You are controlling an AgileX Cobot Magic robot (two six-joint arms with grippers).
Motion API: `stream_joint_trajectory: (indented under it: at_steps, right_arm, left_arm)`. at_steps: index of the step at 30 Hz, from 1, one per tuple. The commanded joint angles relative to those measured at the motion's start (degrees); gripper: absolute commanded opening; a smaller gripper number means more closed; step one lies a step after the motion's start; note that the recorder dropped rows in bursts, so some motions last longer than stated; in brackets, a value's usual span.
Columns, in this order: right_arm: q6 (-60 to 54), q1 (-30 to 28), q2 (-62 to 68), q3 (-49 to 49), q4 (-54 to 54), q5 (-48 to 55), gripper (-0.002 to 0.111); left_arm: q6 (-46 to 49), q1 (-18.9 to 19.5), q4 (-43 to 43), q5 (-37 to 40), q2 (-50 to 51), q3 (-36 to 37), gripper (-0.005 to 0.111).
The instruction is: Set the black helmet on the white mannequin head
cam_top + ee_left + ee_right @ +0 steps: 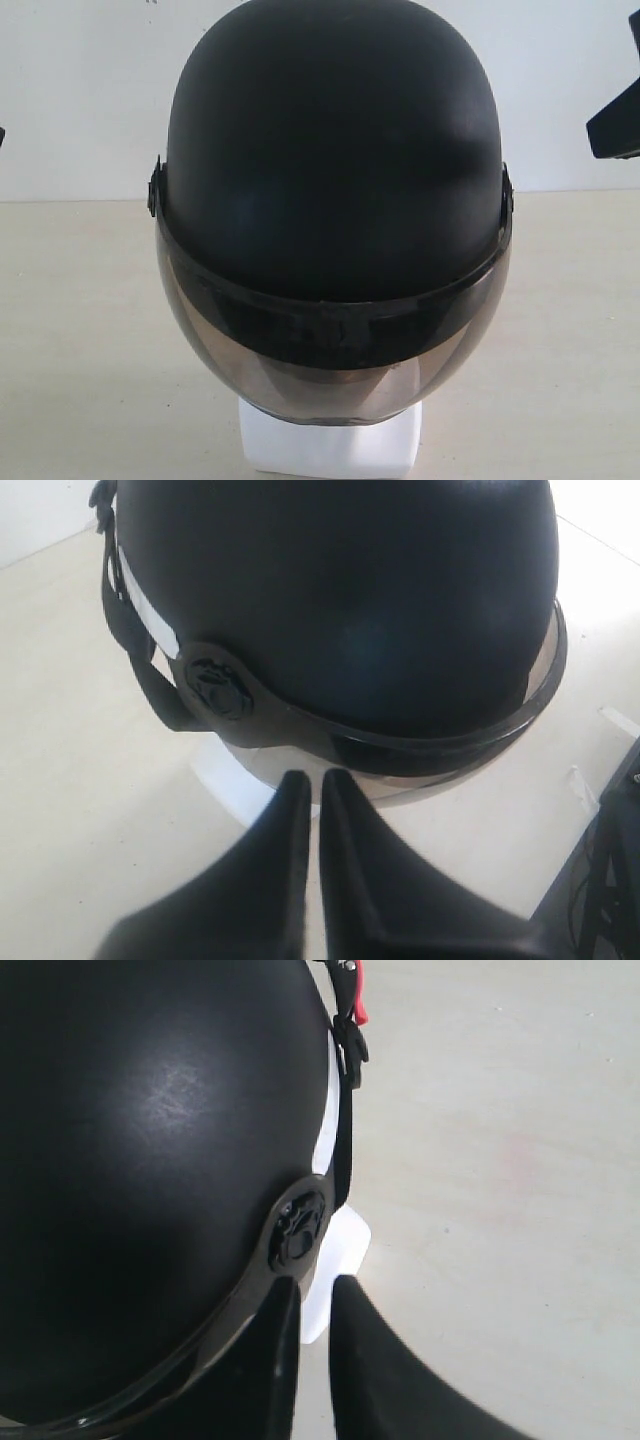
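left pincer, closed, and right pincer flank the black helmet.

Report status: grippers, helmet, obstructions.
Left gripper shut, empty. Right gripper near-closed, empty, clear. Black helmet seated over white mannequin head, visor down. Nothing in the way.

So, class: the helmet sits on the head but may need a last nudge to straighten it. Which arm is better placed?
Probably the right arm: its jaws stand close beside the pivot on the side of the helmet. The left arm has shut jaws further back, below the visor.
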Motion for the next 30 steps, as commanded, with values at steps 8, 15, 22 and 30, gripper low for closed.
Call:
stream_joint_trajectory:
  at_steps: [8, 15, 22, 30]
  right_arm:
    - [-0.3, 0.0, -0.2, 0.1, -0.4, -0.7, 0.012]
    - [-0.3, 0.0, -0.2, 0.1, -0.3, -0.7, 0.012]
    - [-0.3, 0.0, -0.2, 0.1, -0.3, -0.7, 0.012]
    - [-0.3, 0.0, -0.2, 0.1, -0.3, -0.7, 0.012]
  left_arm:
    - [-6.3, -0.2, 12.2, 0.4, -7.0, -0.2, 0.004]
    - [-25.3, -0.2, 26.8, 0.4, -11.8, 0.8, 0.004]
    - [-40.3, -0.2, 37.7, -0.9, -16.6, 8.0, 0.004]
    - [-40.9, -0.2, 32.1, -17.6, -21.6, 18.9, 0.004]
